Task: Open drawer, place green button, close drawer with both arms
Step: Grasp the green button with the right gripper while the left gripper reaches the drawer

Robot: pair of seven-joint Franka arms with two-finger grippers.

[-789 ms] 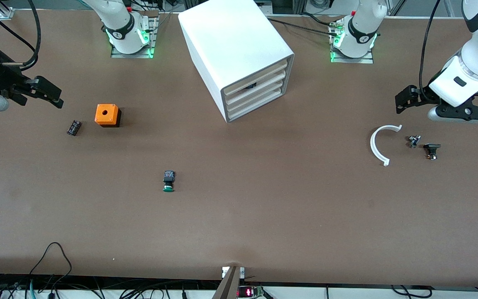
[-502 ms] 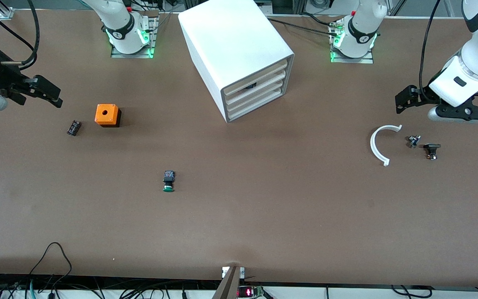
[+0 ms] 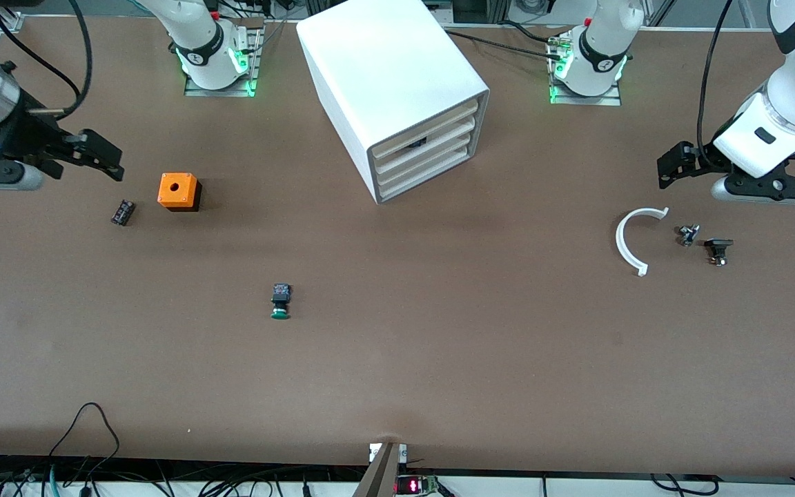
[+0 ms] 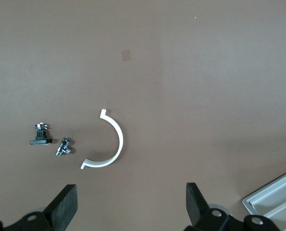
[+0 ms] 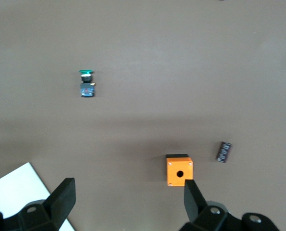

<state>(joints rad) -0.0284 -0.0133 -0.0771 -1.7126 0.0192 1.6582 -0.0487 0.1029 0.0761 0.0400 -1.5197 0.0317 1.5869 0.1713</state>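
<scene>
1. The right gripper (image 3: pixel 104 160) hangs in the air at the right arm's end of the table, its fingers (image 5: pixel 61 195) spread wide with nothing between them. The orange cube (image 3: pixel 178 190) and the small black ribbed part (image 3: pixel 123 212) lie on the table just below it.
2. The left gripper (image 3: pixel 670 169) hangs at the left arm's end of the table, jaws equally spread and empty, above the white curved strip (image 3: pixel 631 239) and two small metal parts (image 3: pixel 689 235). This arm looks to be waiting.
3. The button (image 3: pixel 280 301) lies on its side on the bare table, well apart from both grippers, closer to the right one, with its green cap pointing toward the front camera.
4. The drawer (image 3: pixel 425 143) sits shut in the white cabinet (image 3: pixel 390 83), which stands between the two grippers. Its cream front faces the front camera at a slant, turned toward the left arm's end of the table.
5. The button is probably light, rigid plastic. The round cap may roll or slip, so the flat sides of the black blocky body are likely the better hold.
6. The drawer is probably light and slides easily. No handle shows from here, so the front edge is the likely purchase, and the cabinet may shift if pulled without being steadied.
</scene>
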